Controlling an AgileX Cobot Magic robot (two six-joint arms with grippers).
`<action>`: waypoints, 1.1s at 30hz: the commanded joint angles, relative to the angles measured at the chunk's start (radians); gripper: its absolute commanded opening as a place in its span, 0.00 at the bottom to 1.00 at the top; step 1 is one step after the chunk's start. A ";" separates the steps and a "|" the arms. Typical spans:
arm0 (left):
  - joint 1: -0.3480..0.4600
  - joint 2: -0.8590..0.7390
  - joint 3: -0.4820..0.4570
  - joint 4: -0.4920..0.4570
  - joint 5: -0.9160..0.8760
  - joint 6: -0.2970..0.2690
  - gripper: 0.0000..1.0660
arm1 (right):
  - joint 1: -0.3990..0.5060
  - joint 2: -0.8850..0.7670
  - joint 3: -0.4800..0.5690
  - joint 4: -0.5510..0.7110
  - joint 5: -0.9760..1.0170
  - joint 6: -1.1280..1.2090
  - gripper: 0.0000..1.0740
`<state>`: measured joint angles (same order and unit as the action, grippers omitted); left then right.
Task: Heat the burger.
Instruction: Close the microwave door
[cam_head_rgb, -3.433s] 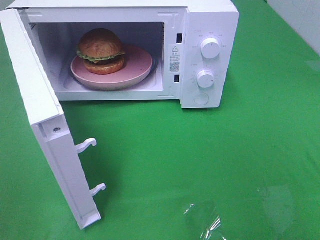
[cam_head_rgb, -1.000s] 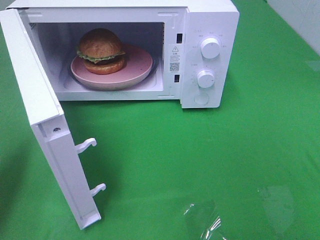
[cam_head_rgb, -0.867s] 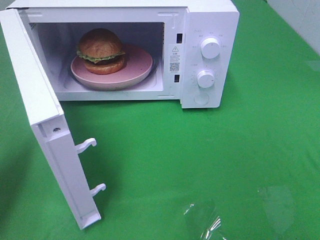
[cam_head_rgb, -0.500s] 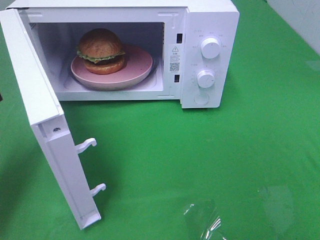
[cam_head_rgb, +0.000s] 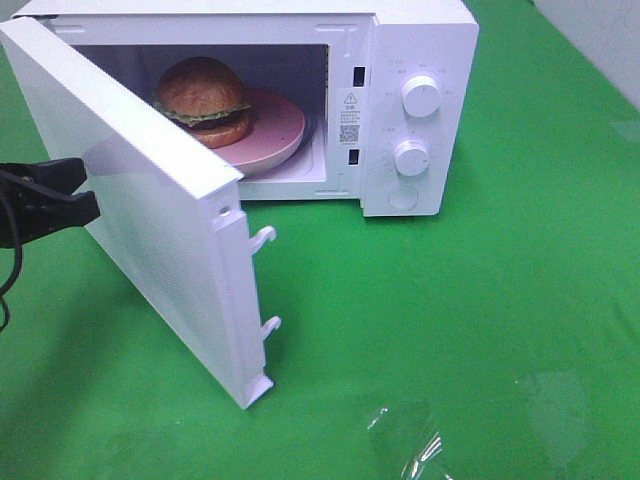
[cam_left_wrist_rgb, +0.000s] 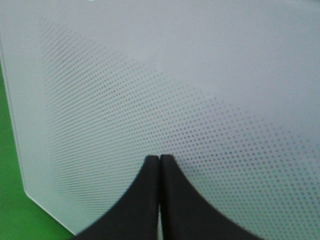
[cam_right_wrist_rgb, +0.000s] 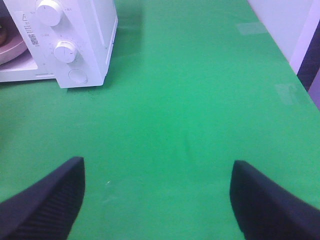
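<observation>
The burger (cam_head_rgb: 203, 100) sits on a pink plate (cam_head_rgb: 275, 128) inside the white microwave (cam_head_rgb: 420, 60), partly hidden behind the half-swung door (cam_head_rgb: 150, 200). My left gripper (cam_head_rgb: 88, 190) is shut, its black tips pressed against the door's dotted outer face (cam_left_wrist_rgb: 175, 110); in the left wrist view the fingers (cam_left_wrist_rgb: 172, 200) lie flat together with nothing between them. My right gripper (cam_right_wrist_rgb: 157, 192) hangs open over bare green cloth, well to the right of the microwave (cam_right_wrist_rgb: 75, 40), and is out of the high view.
Two white knobs (cam_head_rgb: 420, 96) and a round button (cam_head_rgb: 402, 197) are on the microwave's right panel. Two latch hooks (cam_head_rgb: 262, 238) stick out of the door's free edge. Green cloth (cam_head_rgb: 480, 300) covers the table; a clear plastic scrap (cam_head_rgb: 405, 440) lies near the front.
The door has swung from wide open to about half closed. My left gripper came in from the left edge and now pushes on the door's outer face. The right gripper has not moved.
</observation>
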<state>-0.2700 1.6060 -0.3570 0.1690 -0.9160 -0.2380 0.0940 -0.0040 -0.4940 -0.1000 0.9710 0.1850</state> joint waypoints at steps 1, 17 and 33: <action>-0.043 0.025 -0.043 -0.021 -0.018 0.002 0.00 | -0.007 -0.026 0.002 0.001 -0.009 -0.011 0.71; -0.175 0.125 -0.169 -0.108 0.018 0.035 0.00 | -0.007 -0.026 0.002 0.001 -0.009 -0.011 0.71; -0.284 0.252 -0.402 -0.151 0.114 0.049 0.00 | -0.007 -0.026 0.002 0.001 -0.009 -0.009 0.71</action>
<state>-0.5420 1.8480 -0.7310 0.0310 -0.8120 -0.1890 0.0940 -0.0040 -0.4940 -0.1000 0.9710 0.1850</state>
